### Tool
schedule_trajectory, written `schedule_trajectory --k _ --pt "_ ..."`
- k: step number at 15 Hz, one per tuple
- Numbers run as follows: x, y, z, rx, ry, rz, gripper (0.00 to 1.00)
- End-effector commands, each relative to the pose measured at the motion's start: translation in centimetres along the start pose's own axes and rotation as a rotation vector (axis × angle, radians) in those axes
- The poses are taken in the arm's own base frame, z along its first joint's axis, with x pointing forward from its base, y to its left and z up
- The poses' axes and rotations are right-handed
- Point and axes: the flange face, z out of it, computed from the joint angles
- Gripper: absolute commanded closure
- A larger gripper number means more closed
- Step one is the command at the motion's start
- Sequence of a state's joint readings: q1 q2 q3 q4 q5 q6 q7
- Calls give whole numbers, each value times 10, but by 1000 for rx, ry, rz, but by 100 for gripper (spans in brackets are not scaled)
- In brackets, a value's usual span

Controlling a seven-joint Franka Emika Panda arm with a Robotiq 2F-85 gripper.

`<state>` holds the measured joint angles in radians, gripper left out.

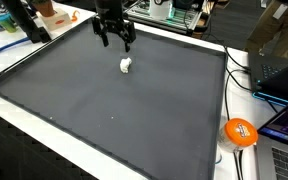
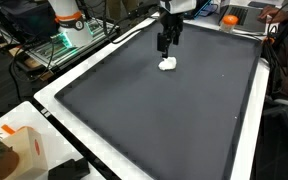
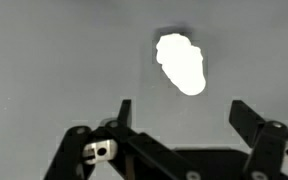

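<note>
A small white lump (image 1: 126, 66) lies on the large dark grey mat (image 1: 104, 110); it also shows in an exterior view (image 2: 168, 64) and in the wrist view (image 3: 182, 63). My gripper (image 1: 115, 40) hangs above the mat just behind the lump, apart from it, and shows in an exterior view (image 2: 165, 46) too. In the wrist view the two black fingers (image 3: 184, 112) are spread wide with nothing between them. The lump lies beyond the fingertips, slightly toward one side.
The mat (image 2: 174, 120) lies on a white table top. A clear jar with an orange lid (image 1: 240, 132) lies off the mat's corner beside a laptop (image 1: 282, 150). A cardboard box (image 1: 278, 45), cables and lab gear stand around the edges. A white and orange robot base (image 2: 66, 20) stands past the mat.
</note>
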<state>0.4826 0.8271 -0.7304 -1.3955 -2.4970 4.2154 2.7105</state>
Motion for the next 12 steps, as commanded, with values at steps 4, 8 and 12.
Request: schedule_trajectory --k 4,8,12 --pt "1 -28 -42 -8 47 -18 0" --pt "4 -43 -44 -32 62 -48 0" --pt "9 -57 -47 -128 84 -83 0"
